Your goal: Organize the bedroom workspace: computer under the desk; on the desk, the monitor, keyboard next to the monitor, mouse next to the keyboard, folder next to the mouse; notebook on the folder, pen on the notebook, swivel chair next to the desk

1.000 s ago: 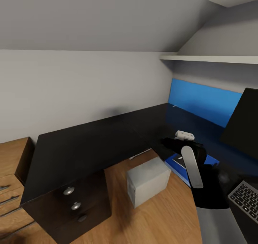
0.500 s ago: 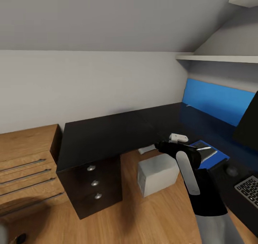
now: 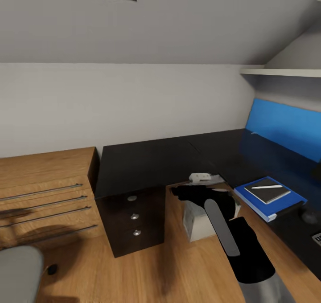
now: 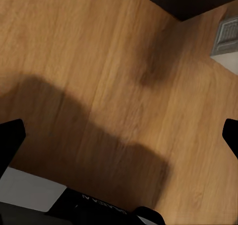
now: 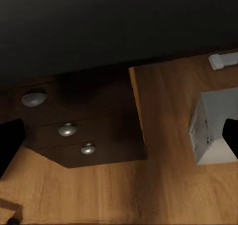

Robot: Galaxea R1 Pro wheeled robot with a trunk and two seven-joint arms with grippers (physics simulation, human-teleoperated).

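Head view: one pen (image 3: 266, 187) atop one notebook (image 3: 269, 191), one folder (image 3: 270, 199).

Pen (image 3: 266, 187) atop notebook (image 3: 269, 190), apparently.

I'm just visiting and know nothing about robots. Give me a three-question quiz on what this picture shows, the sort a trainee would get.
1. True or false: the pen lies on the notebook.
2. What does the notebook rest on? A) the bare desk B) the folder C) the wooden floor
3. Fill in: the computer stands on the floor beside the desk's ____ unit.

Key: 1 true; 2 B; 3 drawer.
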